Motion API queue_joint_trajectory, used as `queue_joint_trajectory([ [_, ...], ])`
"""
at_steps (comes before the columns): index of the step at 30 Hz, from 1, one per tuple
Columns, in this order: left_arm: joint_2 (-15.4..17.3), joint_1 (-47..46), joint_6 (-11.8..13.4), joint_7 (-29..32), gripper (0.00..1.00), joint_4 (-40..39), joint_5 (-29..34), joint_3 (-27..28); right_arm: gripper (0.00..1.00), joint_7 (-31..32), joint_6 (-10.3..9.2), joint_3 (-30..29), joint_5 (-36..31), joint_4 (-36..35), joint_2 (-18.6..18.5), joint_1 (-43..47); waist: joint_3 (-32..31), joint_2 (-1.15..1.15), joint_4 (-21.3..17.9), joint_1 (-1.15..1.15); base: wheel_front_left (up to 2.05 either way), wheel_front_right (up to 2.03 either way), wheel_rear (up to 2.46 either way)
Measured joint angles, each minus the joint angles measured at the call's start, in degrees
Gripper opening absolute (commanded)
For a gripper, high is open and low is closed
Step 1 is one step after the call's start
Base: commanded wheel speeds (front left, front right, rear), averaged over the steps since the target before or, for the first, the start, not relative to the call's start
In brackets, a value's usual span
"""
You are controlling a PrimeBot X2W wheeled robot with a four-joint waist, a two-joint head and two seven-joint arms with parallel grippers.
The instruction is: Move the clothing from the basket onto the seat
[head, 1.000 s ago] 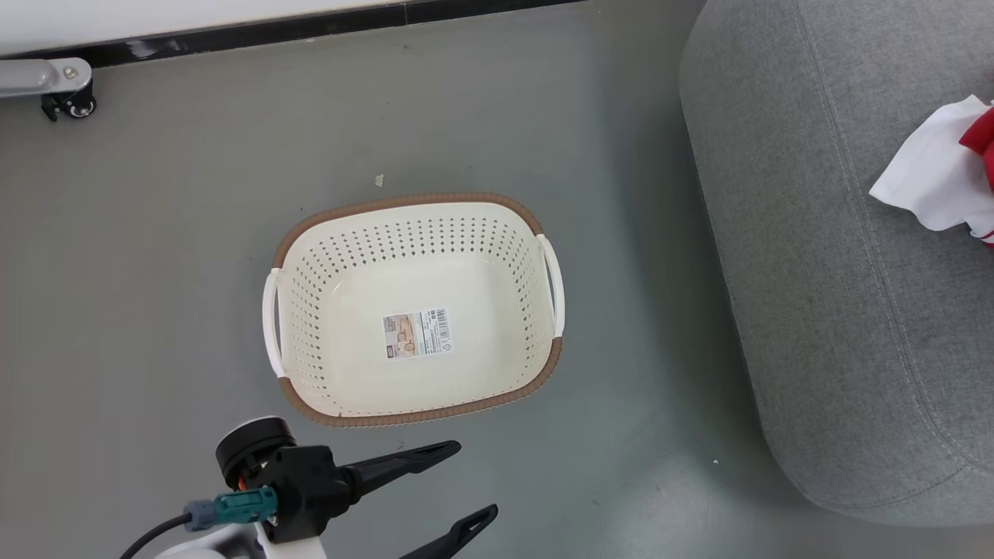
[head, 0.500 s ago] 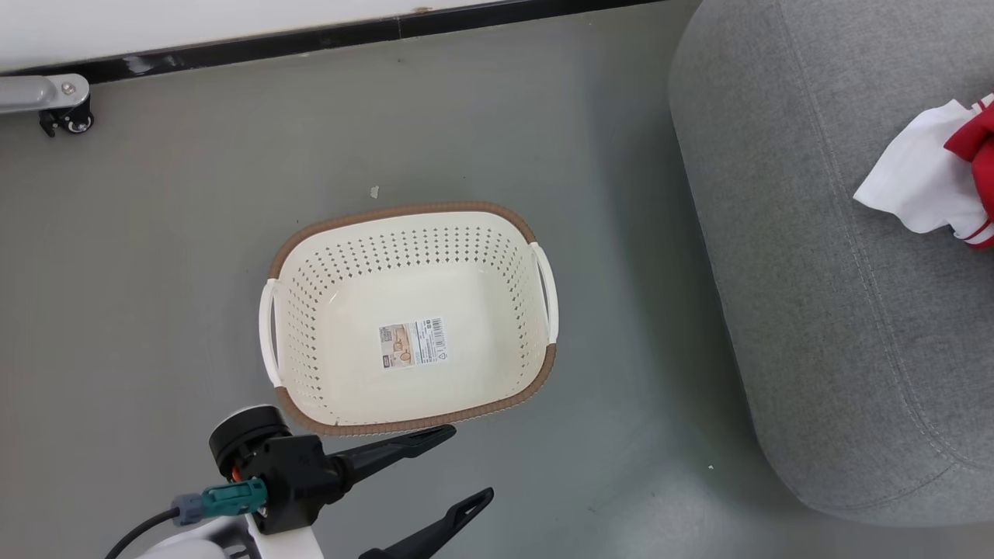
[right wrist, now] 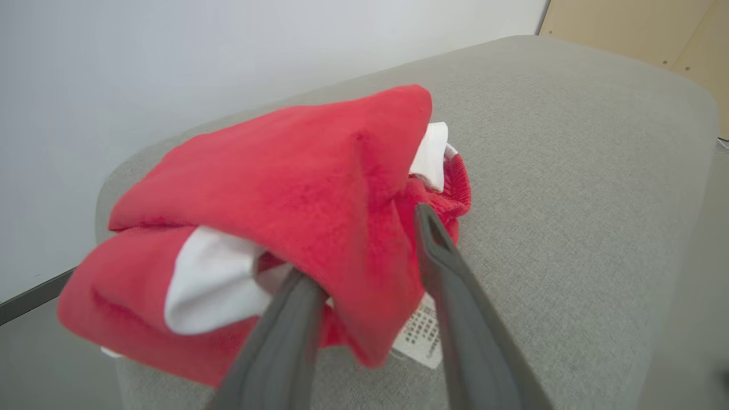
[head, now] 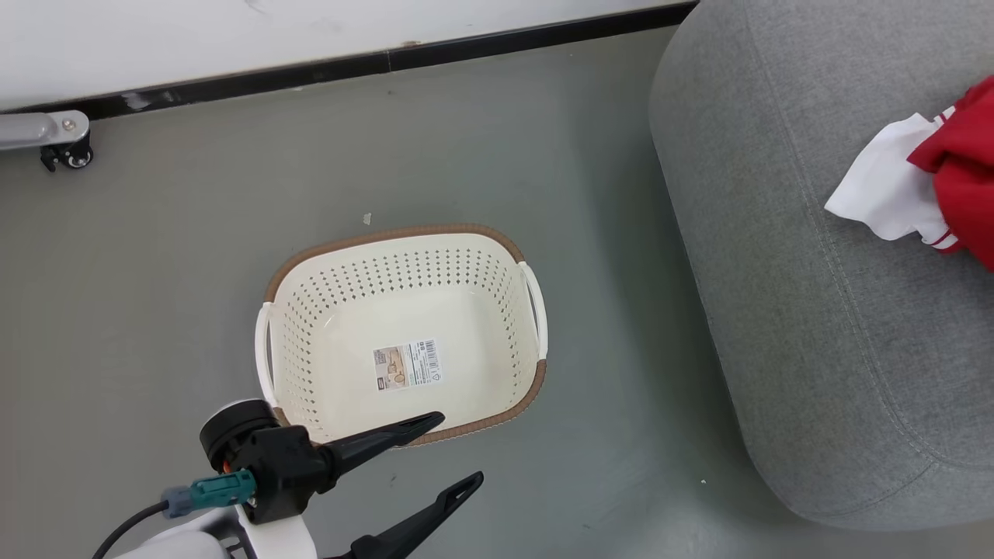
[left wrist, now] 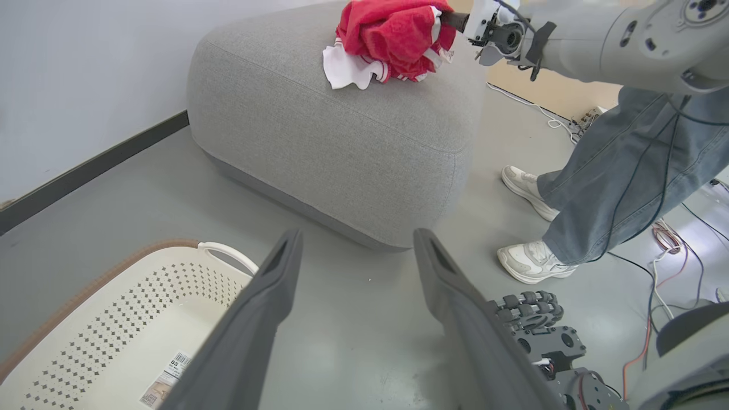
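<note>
Head camera has swung toward the seat (head: 815,310). The clothing (right wrist: 296,188) lies on top of the seat, and the basket (head: 404,233) stands empty on the floor near the seat. My right fingers (right wrist: 455,296) straddle a red fold, but I cannot tell if they grip it. Left fingers (left wrist: 256,330) are spread. The clothing looks soft, light and floppy; I'd pinch a thick fold.

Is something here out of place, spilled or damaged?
Nothing is spilled or damaged. The basket stands upright and the clothing lies bunched on the seat. One oddity: a small pale scrap on the floor just beyond the basket.

Test lab: loose cables (left wrist: 665,234), bare floor (head: 194,233)
</note>
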Motion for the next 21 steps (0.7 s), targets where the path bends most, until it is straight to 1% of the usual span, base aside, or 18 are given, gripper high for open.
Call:
queue_joint_trajectory([
  [7, -0.8, 0.2, 0.0, -1.0, 1.00, 1.1, -0.5, 0.0, 1.00, 0.0, 0.00, 1.2, -2.3, -0.6, 0.5, 2.2, -1.9, 0.00, -0.2, 0.00, 0.00, 0.00, 0.00],
  [11, -1.8, 0.3, 0.0, -1.4, 1.00, 1.6, -0.5, 0.0, 1.00, 0.0, 0.00, 1.2, -2.4, -0.9, 2.1, 4.0, -2.9, 0.00, -0.2, 0.00, 0.00, 0.00, 0.00],
  [16, -2.4, 0.5, 0.0, -2.4, 1.00, 2.4, -0.6, 0.0, 1.00, 0.0, 0.18, 1.6, -2.4, -1.6, 2.4, 4.9, -4.2, 0.00, -0.2, 0.00, 0.00, 0.00, 0.00],
  [19, -2.7, 0.9, 0.5, -3.1, 1.00, 3.3, -1.1, 0.4, 1.00, 0.0, 0.19, 3.1, -2.3, -2.1, 2.6, 5.9, -5.0, 0.00, -0.1, 0.00, 0.00, 0.00, 0.00],
  [21, -3.1, 1.7, 0.8, -3.6, 1.00, 4.1, -1.6, 0.9, 1.00, 0.0, 0.19, 3.6, -2.2, -2.7, 3.5, 7.2, -5.6, 0.00, -0.1, 0.00, 0.00, 0.00, 0.00],
])
